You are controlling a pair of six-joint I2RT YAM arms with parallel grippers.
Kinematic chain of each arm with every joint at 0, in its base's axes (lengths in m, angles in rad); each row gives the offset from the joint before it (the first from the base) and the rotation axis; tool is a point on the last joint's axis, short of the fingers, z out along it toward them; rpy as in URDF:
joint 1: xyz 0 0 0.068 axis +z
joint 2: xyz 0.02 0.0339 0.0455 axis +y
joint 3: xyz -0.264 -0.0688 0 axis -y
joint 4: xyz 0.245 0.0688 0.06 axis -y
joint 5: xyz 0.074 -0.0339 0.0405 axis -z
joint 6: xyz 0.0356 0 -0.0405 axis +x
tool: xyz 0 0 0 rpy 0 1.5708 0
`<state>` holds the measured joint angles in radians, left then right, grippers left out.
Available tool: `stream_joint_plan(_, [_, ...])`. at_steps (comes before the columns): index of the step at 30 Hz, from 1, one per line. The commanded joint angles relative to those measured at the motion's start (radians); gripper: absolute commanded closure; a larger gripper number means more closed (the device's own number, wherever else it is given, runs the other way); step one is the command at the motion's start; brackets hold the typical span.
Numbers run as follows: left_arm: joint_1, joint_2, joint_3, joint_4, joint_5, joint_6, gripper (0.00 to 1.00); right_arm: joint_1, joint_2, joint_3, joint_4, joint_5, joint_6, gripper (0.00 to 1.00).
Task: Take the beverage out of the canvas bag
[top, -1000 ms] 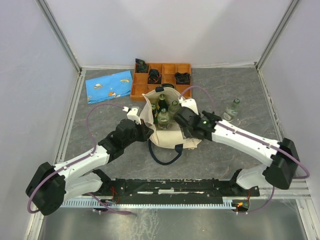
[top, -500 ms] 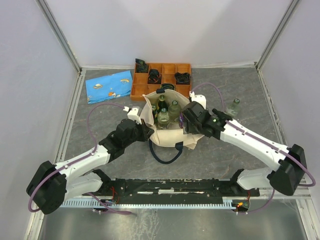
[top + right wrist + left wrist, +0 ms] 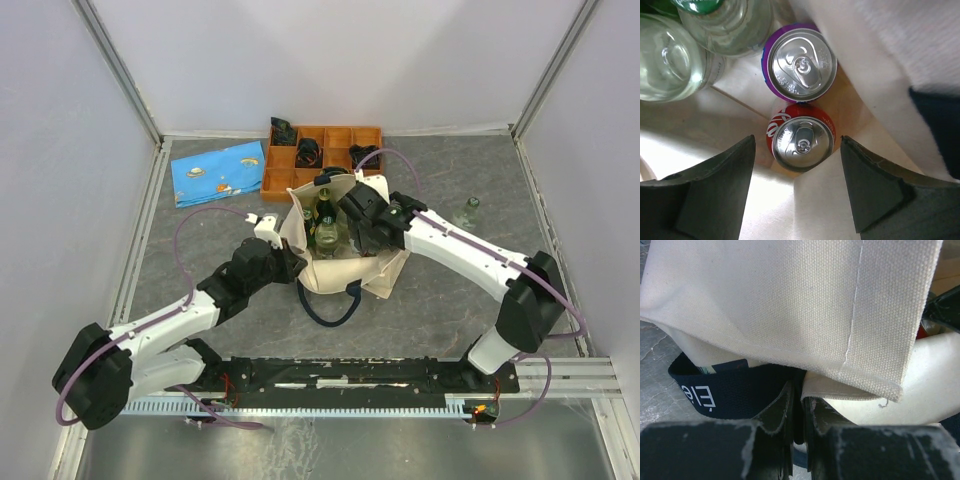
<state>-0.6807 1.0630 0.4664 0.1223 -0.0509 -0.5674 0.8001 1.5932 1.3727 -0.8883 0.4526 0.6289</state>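
The right gripper [image 3: 797, 142] gaped empty directly above the upright red can [image 3: 801, 145]. The left gripper [image 3: 801, 407] pinched the canvas bag [image 3: 790, 300].

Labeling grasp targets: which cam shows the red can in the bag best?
Right wrist: the red can stands top-up between the open right tool's fingers, next to a purple can. Top external: the right arm over the canvas bag hides it. Left wrist: only bag cloth and strap, no can.

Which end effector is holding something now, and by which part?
The left end effector pinches the canvas bag by its edge. The right end effector is open, holding nothing.
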Motion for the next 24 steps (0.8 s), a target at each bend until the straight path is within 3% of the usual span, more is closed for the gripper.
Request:
stream_joint_plan(1, [0.006,-0.003,-0.019,-0.130,-0.024,0.019,0.97,-0.012,0.004,0.001,-0.043,-0.017,-0.016,0.23])
stream_joint_plan(13, [0.006,-0.149,0.086,-0.238,0.093,0.040,0.97,-0.018,0.011,-0.127,-0.055,-0.090,-0.015,0.23])
stream_joint_plan(24, [0.005,-0.261,0.105,-0.336,0.085,0.040,0.97,-0.025,0.035,-0.201,-0.053,-0.126,-0.007,0.22])
